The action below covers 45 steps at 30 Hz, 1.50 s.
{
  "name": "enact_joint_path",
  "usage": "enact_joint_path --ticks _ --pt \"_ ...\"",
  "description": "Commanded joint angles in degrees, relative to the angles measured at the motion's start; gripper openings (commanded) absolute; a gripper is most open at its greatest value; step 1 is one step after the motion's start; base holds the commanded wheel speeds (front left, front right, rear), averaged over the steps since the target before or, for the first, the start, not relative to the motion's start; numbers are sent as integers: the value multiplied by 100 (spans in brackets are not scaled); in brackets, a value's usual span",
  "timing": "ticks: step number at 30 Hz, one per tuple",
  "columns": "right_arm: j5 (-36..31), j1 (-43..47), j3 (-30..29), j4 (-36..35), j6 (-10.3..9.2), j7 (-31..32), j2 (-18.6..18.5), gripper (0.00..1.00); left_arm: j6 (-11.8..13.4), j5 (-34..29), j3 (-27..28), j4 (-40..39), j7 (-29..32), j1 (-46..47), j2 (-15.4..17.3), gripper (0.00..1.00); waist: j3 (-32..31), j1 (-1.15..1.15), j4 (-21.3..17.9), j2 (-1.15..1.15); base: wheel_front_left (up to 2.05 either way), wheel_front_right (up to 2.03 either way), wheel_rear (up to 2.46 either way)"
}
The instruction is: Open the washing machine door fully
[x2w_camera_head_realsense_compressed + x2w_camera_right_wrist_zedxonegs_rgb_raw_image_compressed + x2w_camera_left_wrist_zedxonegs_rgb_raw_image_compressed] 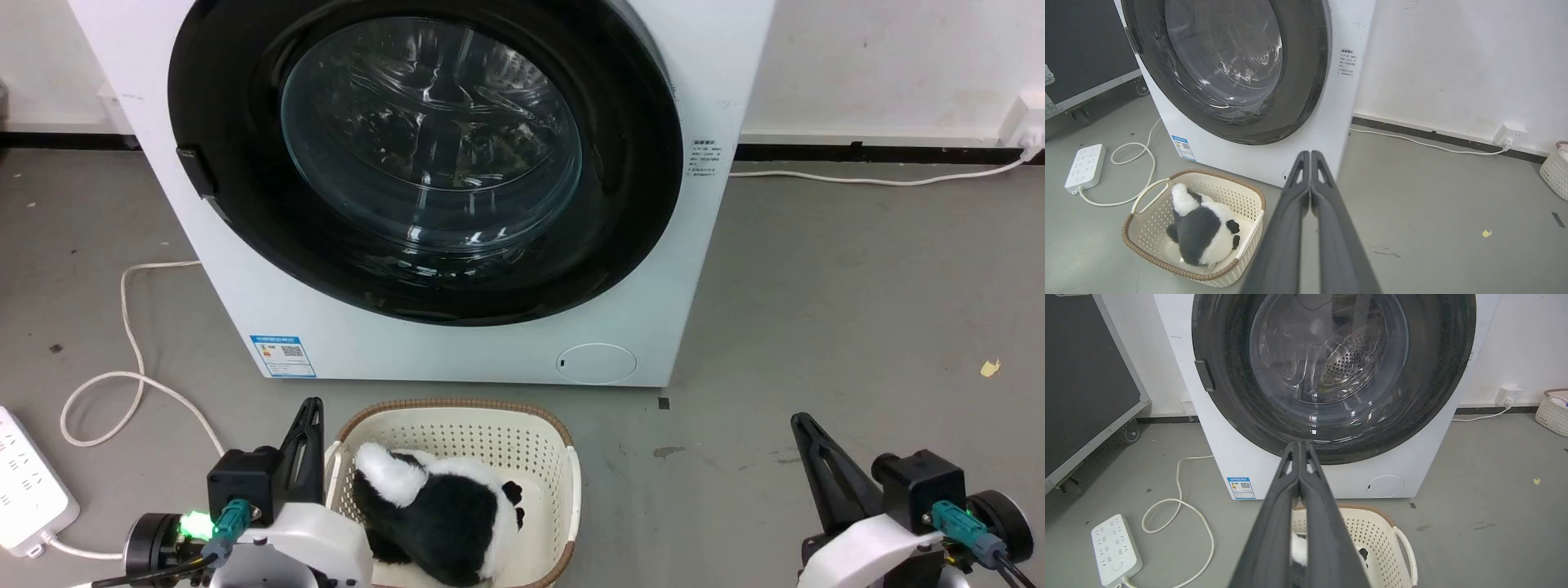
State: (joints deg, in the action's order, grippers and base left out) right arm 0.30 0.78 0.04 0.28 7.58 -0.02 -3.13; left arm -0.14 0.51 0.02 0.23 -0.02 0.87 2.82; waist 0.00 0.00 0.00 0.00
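The left gripper [311, 408] sits low at the lower left of the head view, its two dark fingers pressed together and holding nothing. The right gripper [800, 420] is low at the lower right, likewise pinched together and empty. Both are well apart from the machine.

The white washing machine [457, 351] stands on the grey floor [816, 310], facing the robot. The washing machine door [424, 155] covers most of its front, a glossy black disc with a bulging clear glass centre. It lies flush against the machine, so the opening is not yet begun.

A pale woven basket [457, 406] stands just before the machine, between the two grippers, with a black-and-white plush toy [441, 514] inside. A white power strip [28, 482] lies on the floor to the left.

On the door's left rim sits a small black tab [194, 170], which looks like the handle.

The door is probably stiff, fairly heavy and latched, and should swing on a hinge at the opposite side once released. Its glossy face would be slippery, and the glass offers no purchase. The tab seems the place to hook or pinch, with a firm outward pull that then follows the arc round. The basket stands close beneath that swing.
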Motion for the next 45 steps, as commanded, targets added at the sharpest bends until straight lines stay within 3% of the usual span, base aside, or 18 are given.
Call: enact_joint_path --ticks 1,42,43,45 --pt "-30 -78 -4 -28 -9 2 25 0 14 -51 -2 -23 2 -87 6 0 0 0 0 0 0 0 0" --pt "-30 -78 -4 -28 -9 2 25 0 14 -51 -2 -23 2 -87 6 0 0 0 0 0 0 0 0" --pt "0 0 -1 0 0 0 0 100 0 0 0 0 0 -1 0 100 0 0 0 0 0 0 0" --pt "3 4 2 1 0 -2 -1 100 0 12 2 3 -2 0 0 100 0 0 0 0 0 0 0"
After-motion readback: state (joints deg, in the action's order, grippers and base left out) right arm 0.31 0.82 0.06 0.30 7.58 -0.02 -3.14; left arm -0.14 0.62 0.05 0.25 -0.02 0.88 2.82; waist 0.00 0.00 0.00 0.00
